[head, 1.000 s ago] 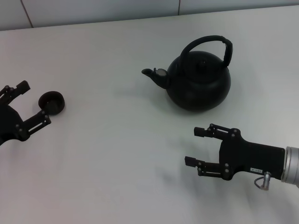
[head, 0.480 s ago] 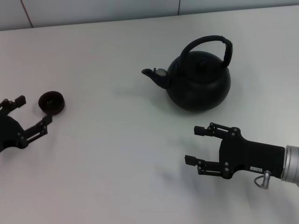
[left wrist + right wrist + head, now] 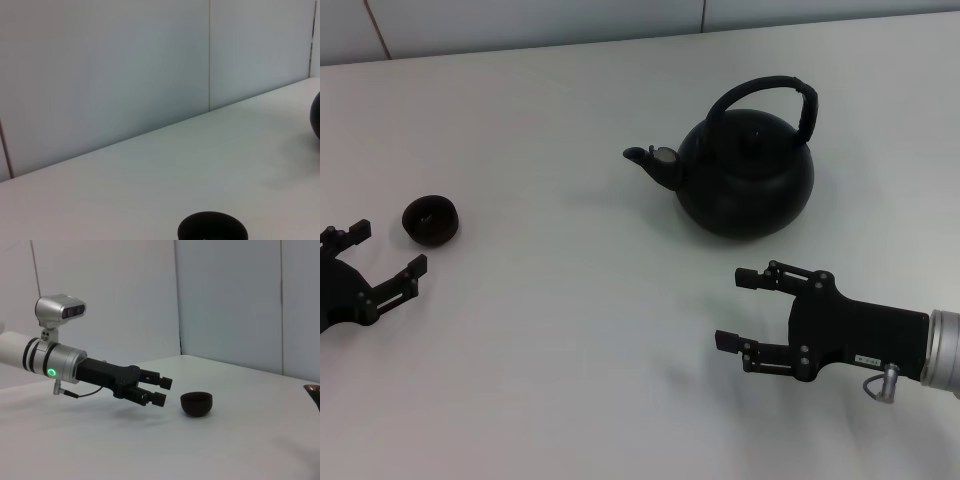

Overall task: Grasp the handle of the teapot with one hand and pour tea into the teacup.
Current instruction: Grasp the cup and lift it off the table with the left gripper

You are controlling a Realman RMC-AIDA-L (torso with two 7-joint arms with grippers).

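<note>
The teapot (image 3: 748,172) sat at one o'clock on the desk (image 3: 570,340), likely heavy and slick; its ribbed handle (image 3: 807,112) suited gripping. The right pincer (image 3: 753,311) gaped empty at five o'clock.

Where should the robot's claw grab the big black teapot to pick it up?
Probably the arched handle on top of the teapot, at its thick ribbed part, away from the spout. The hoop stands tall and clear over the lid, so the open right claw could come in from its own side and close around it.
</note>
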